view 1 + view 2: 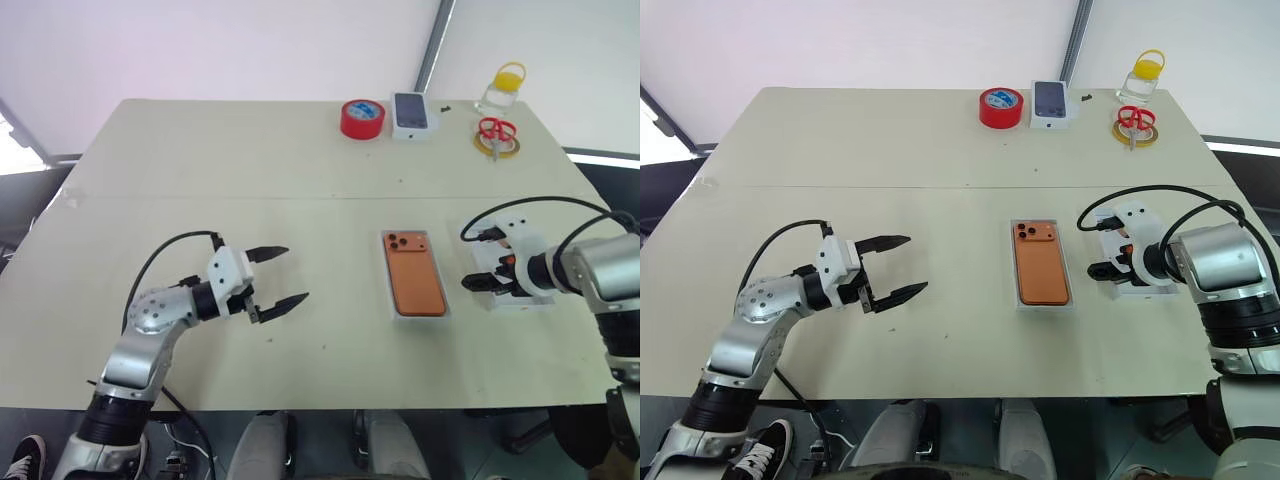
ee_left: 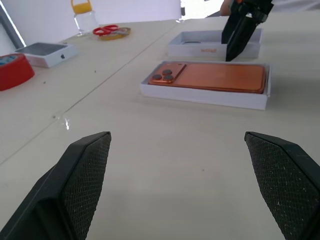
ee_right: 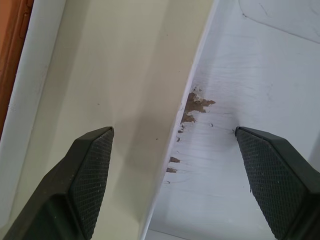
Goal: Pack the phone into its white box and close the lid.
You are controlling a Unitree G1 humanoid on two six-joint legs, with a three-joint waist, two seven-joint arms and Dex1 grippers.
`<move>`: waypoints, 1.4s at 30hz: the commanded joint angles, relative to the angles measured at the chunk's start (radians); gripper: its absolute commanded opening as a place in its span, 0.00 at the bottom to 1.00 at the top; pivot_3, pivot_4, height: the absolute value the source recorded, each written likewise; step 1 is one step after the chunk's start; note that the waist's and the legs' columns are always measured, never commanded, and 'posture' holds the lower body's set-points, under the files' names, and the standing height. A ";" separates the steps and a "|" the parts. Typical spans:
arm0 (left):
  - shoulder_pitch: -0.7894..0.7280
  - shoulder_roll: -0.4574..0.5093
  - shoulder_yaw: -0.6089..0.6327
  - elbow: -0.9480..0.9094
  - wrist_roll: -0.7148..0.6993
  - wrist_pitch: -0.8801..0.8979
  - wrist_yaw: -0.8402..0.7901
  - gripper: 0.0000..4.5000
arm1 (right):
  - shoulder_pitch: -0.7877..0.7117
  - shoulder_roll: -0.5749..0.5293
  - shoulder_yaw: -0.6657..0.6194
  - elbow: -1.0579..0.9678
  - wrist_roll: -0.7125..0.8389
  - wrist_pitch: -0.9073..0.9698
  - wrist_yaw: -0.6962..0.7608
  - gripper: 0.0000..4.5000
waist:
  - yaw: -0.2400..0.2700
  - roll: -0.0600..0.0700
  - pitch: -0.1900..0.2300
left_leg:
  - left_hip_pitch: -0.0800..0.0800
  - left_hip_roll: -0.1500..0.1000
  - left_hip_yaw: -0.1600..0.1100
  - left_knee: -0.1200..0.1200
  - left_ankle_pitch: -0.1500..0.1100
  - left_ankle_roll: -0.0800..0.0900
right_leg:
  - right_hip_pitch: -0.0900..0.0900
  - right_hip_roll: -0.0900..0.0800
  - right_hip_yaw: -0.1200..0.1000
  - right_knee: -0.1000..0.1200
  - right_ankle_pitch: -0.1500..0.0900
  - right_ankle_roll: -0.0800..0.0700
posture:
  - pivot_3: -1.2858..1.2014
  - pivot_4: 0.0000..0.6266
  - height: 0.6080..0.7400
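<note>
1. Phone (image 1: 416,275): lies camera-side up inside white box (image 2: 210,98), mid-table.
2. Lid (image 2: 200,50): just right of box.
3. Right gripper (image 3: 175,175): spread wide, empty, straddling what looks like the lid's near wall.
4. Left gripper (image 1: 278,280): wide open, empty, well left.

The phone (image 1: 416,275) lies in the white box (image 1: 387,300), left of the lid (image 2: 215,44).

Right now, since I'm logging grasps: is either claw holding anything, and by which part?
Nothing is held. The left claw hangs open over bare table. The right claw is open, straddling the lid's near wall, not gripping.
</note>
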 commanded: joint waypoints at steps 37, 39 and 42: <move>-0.215 -0.051 -0.025 0.155 -0.074 0.097 -0.048 0.07 | 0.006 0.558 -0.526 -0.326 0.272 -0.093 -0.277 0.00 | -0.001 0.001 0.000 | 0.000 0.000 -0.001 0.000 0.000 0.000 | -0.001 0.002 0.000 0.002 0.002 0.004 | 0.52 0.24 1.00; -0.226 -0.059 -0.025 0.159 -0.072 0.105 -0.040 0.01 | 0.020 0.659 -0.589 -0.396 0.324 -0.036 -0.318 0.00 | 0.000 0.001 0.000 | 0.000 0.000 -0.001 0.000 0.000 0.000 | -0.001 0.002 0.000 0.002 0.002 0.004 | 0.52 0.24 1.00; -0.239 -0.072 -0.028 0.153 -0.079 0.120 -0.041 0.01 | 0.027 0.824 -0.712 -0.505 0.431 0.126 -0.336 0.00 | 0.000 0.001 0.000 | 0.000 0.000 -0.002 0.000 0.000 0.000 | -0.001 0.002 0.000 0.002 0.002 0.004 | 0.52 0.24 1.00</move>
